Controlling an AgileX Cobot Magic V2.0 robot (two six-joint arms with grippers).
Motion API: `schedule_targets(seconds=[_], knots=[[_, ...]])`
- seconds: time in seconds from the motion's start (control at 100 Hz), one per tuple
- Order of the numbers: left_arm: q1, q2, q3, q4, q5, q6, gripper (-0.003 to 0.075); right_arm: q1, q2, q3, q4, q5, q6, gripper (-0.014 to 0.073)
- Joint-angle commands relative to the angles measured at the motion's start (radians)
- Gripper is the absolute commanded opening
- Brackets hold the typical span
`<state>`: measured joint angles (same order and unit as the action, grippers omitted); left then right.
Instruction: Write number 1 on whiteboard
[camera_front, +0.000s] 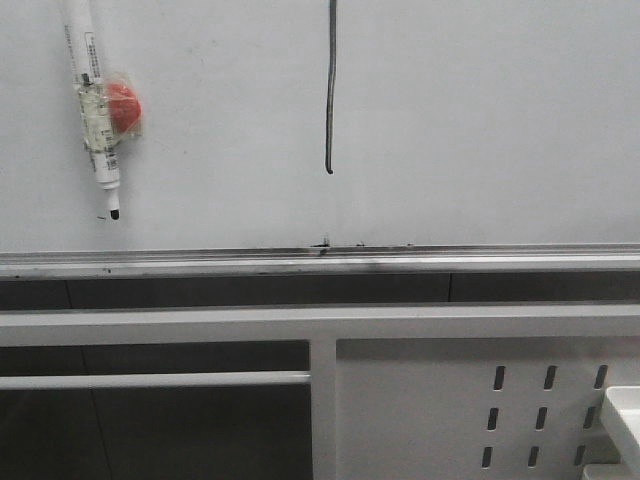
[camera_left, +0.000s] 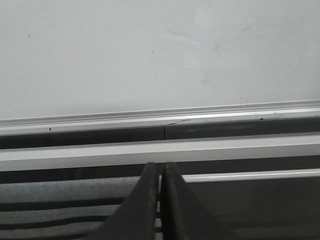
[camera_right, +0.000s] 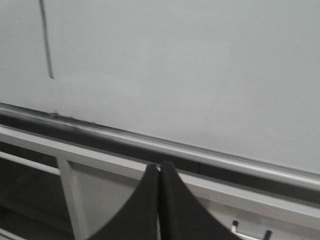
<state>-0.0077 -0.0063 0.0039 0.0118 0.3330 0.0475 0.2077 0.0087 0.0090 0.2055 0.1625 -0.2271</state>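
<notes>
- The left claw (camera_left: 160, 200) sits pressed closed and holds nothing, low in front of the whiteboard (camera_left: 150, 60).
- The right claw (camera_right: 159, 205) is likewise pinched together and bare, also down below the silver rail (camera_right: 200, 150).
- The number 1 (camera_front: 330, 90) already stands on the whiteboard, a dark upright stroke hooked at its foot.
- A marker (camera_front: 98, 110) hangs on the board well left of the stroke, cap off, by a red blob (camera_front: 124, 106).
- To my eye the writing is finished; what's left is little more than resting the arms.

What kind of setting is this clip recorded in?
Probably a lab or classroom-style test bay: a wall-mounted whiteboard with a metal rail, a marker stuck on it, and a slotted white metal panel below.
</notes>
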Motion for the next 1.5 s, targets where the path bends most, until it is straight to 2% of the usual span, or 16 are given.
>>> schedule_targets(seconds=[0.0, 0.24, 0.38, 0.56, 1.49], knots=[[0.000, -0.021, 0.035, -0.003, -0.066, 0.002, -0.0020, -0.078, -0.028, 0.012, -0.128, 0.008, 0.136, -0.0069], [0.000, -0.021, 0.035, -0.003, -0.066, 0.002, -0.0020, -0.288, -0.040, 0.012, -0.147, 0.110, 0.135, -0.0069], [0.000, -0.021, 0.035, -0.003, -0.066, 0.002, -0.0020, -0.344, -0.040, 0.012, -0.154, 0.148, 0.135, -0.0069], [0.000, -0.021, 0.035, -0.003, -0.066, 0.002, -0.0020, -0.353, -0.040, 0.012, -0.163, 0.144, 0.177, -0.0069], [0.000, -0.021, 0.035, -0.003, -0.066, 0.002, -0.0020, -0.353, -0.040, 0.012, -0.167, 0.144, 0.179, -0.0069]])
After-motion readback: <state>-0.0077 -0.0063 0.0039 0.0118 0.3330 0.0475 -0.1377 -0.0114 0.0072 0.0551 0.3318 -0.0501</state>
